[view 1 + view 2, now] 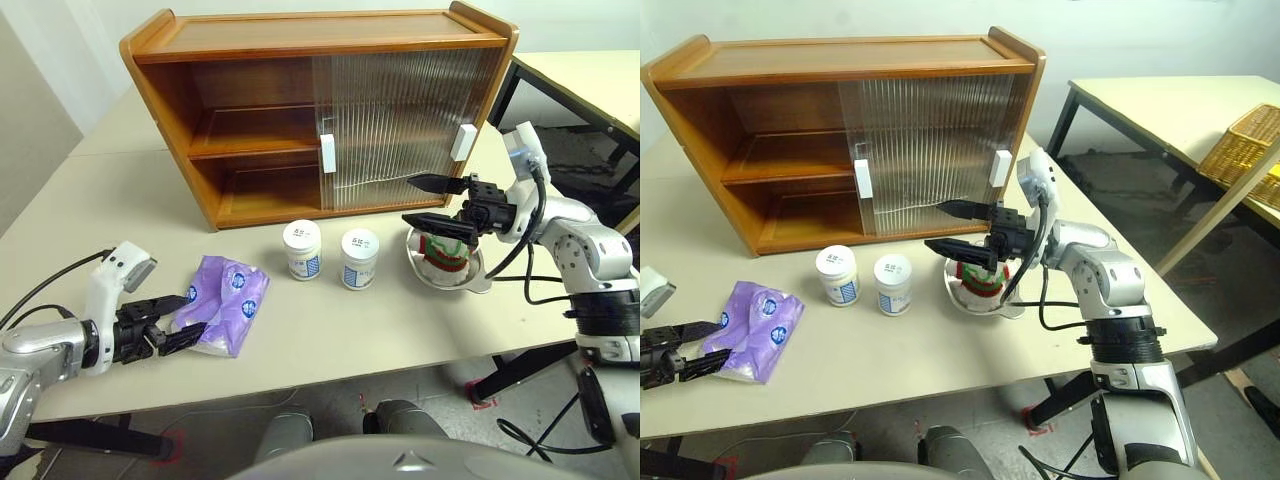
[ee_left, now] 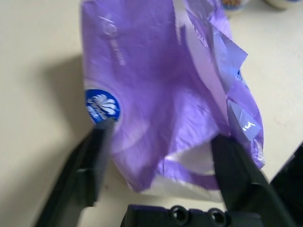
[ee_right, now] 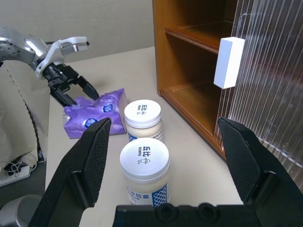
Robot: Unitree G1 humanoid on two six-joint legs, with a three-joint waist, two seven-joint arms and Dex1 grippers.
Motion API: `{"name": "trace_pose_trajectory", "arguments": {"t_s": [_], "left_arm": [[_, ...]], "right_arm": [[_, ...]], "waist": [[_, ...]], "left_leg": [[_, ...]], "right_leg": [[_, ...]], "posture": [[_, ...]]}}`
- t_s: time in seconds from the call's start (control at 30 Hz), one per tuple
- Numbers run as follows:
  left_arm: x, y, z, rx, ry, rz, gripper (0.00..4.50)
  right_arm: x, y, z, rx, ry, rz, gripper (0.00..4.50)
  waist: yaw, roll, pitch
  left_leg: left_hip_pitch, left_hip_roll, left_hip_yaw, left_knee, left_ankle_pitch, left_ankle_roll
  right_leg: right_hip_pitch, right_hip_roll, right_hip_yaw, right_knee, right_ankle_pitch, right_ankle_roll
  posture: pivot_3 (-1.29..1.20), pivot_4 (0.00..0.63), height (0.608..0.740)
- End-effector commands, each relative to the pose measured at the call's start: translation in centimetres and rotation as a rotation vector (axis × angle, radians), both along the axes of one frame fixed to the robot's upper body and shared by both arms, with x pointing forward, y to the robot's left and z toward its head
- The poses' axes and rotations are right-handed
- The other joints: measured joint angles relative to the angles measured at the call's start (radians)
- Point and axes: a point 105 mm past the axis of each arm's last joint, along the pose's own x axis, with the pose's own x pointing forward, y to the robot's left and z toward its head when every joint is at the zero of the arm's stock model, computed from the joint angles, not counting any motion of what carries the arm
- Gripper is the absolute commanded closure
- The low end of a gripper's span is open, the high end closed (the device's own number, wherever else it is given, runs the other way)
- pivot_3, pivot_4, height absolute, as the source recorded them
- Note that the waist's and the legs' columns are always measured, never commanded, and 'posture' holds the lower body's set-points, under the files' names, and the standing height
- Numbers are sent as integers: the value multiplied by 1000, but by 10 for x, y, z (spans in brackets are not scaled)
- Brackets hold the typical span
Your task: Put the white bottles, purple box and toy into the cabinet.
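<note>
Purple box (image 1: 224,302): soft, crinkly film pack lying flat on the table (image 1: 330,330) toward its left front, well apart from the cabinet (image 1: 320,110); glossy lavender wrap with round blue printed marks, white tissue visible at the near end. Judged light, yielding and slippery; best taken across its narrow near end, where the fill gives the film some body, rather than by loose folds likely to slide or tear. Left claw (image 1: 170,325): fingers spread to either side of the pack's near end, not pressed into the film, so open and straddling rather than gripping. White bottles (image 1: 302,249) and (image 1: 360,258): two squat plastic jars with smooth screw lids and blue-and-white labels, upright, side by side near the table's middle in front of the cabinet; rigid, light by appearance, smooth-walled, best gripped across the body below the lid. Toy (image 1: 445,255): plush figure with red and green trim, sitting in a round bowl (image 1: 470,280) to the right of the jars; soft, compressible, not fragile. Right claw (image 1: 428,199): wide open, empty, level above the bowl. Cabinet: brown wood, two shelves, left half open, right half behind ribbed translucent sliding doors with white handles (image 1: 327,153).
</note>
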Motion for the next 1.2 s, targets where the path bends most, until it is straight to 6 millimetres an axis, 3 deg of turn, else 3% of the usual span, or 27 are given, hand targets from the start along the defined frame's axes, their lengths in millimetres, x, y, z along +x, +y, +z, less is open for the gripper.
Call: {"name": "trace_pose_trajectory", "arguments": {"t_s": [0.03, 0.3, 0.53, 0.8, 1.07, 1.2], "left_arm": [[3, 0, -1, -1, 6, 7, 1709], [10, 2, 1, 6, -23, -4, 4473], [24, -6, 16, -63, -100, -30, 4473], [49, -37, 64, -279, -255, -69, 4473], [63, -45, 96, -422, -348, -41, 4473], [68, -49, 107, -474, -382, -31, 4473]], "right_arm": [[1, 2, 5, -8, -32, 6, 0], [1, 3, 4, -4, -40, 0, 0], [2, 3, 4, -4, -42, -1, 0], [3, 4, 4, -3, -45, 1, 0], [3, 4, 3, -2, -42, -2, 0], [3, 4, 2, -2, -41, -4, 0]], "waist": [[0, 0, 0], [-1, 0, 0], [1, 0, 0], [1, 0, 0], [1, 0, 0], [1, 0, 0]], "left_leg": [[0, 0, 0, 0, 0, 0], [0, 0, 0, 0, 0, 0], [0, 0, 0, 0, 0, 0], [0, -1, 2, 2, 1, 0], [7, -2, 5, 2, 2, 0], [14, -2, 5, 2, 2, 0]], "right_leg": [[0, 0, 0, 0, 0, 0], [0, 0, 0, 0, 0, 0], [0, 0, 0, 1, 0, 0], [1, 0, 0, 2, 0, 0], [7, 0, 0, 4, -1, 5], [14, 1, 1, 5, -7, 15]], "posture": [[-5, 0, 740], [-9, 0, 740], [-8, 0, 740], [-8, 0, 740], [-11, 0, 740], [-12, 0, 740]]}}
